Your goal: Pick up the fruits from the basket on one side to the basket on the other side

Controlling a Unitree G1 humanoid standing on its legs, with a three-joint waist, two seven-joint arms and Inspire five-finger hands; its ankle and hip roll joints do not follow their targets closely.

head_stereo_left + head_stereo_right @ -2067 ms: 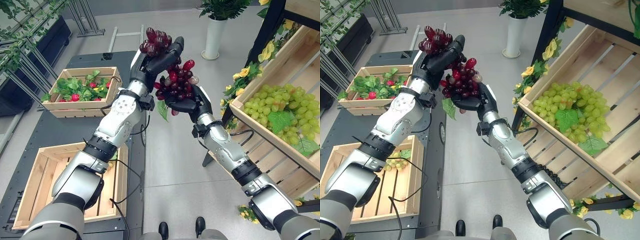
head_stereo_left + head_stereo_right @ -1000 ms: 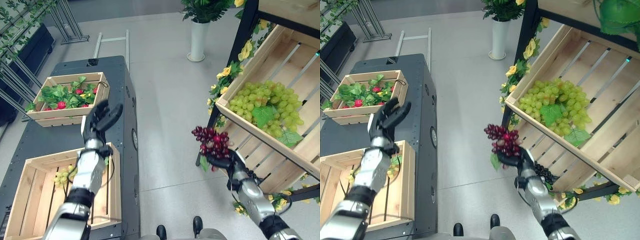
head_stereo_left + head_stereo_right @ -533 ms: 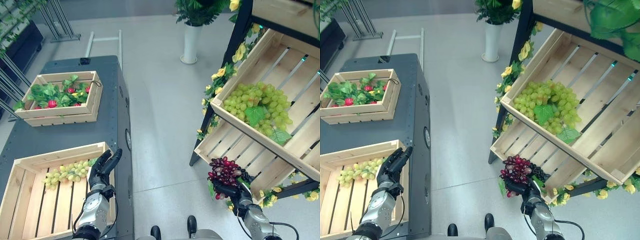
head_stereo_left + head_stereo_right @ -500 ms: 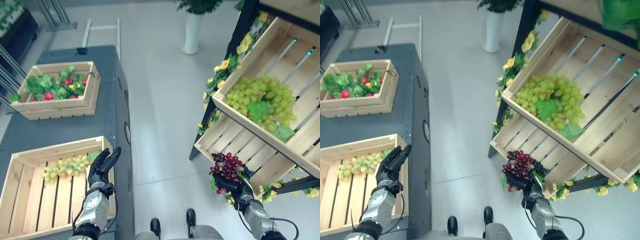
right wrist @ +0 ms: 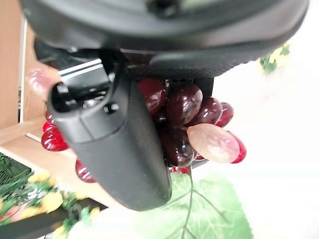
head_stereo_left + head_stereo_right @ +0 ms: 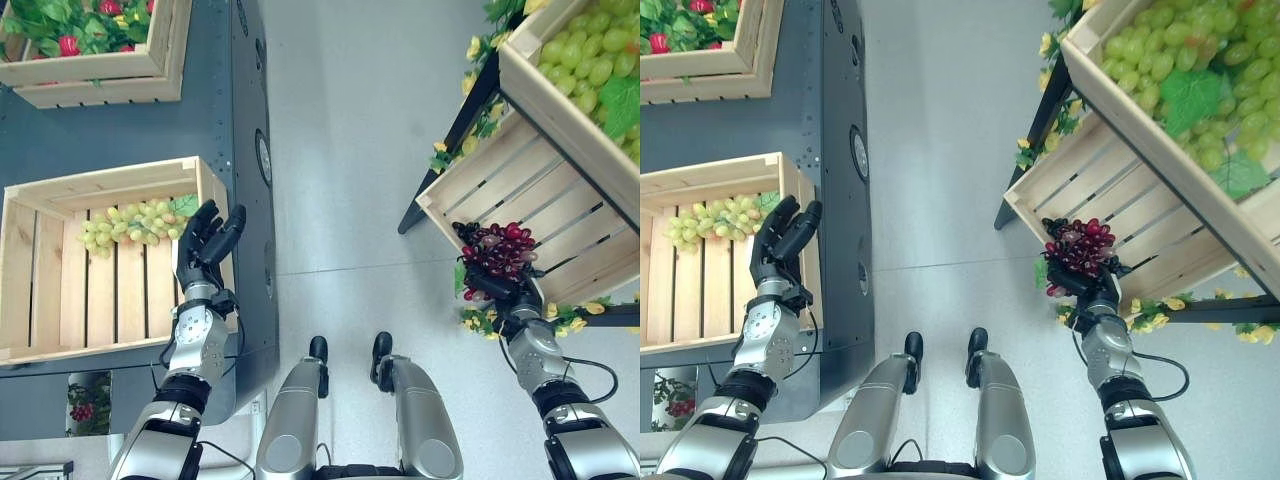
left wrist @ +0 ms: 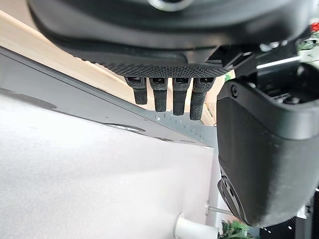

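Placement of the red grape bunch (image 6: 495,256) into the lower shelf crate (image 6: 545,215) is the step in hand. Left eye view: my right hand (image 6: 500,290) sits under the bunch with fingers curled round its base, holding it at the crate's near corner, above the rim. To do this well, I judge that I should carry the bunch further over the slats before lowering, so it clears the rim and does not roll off toward the floor, and release only once the grapes rest on wood. The bunch lies sideways between my thumb and fingers, its long axis running away from my wrist toward the crate; its leaf hangs down on the floor side.

Right eye view: my left hand (image 6: 783,243) hovers over the edge of the wooden crate (image 6: 660,185) holding the green grapes (image 6: 715,221), fingers straight and empty.

Right wrist view: my thumb (image 5: 112,149) and fingers clamp the dark red berries.

Left wrist view: fingers extended, holding nothing.
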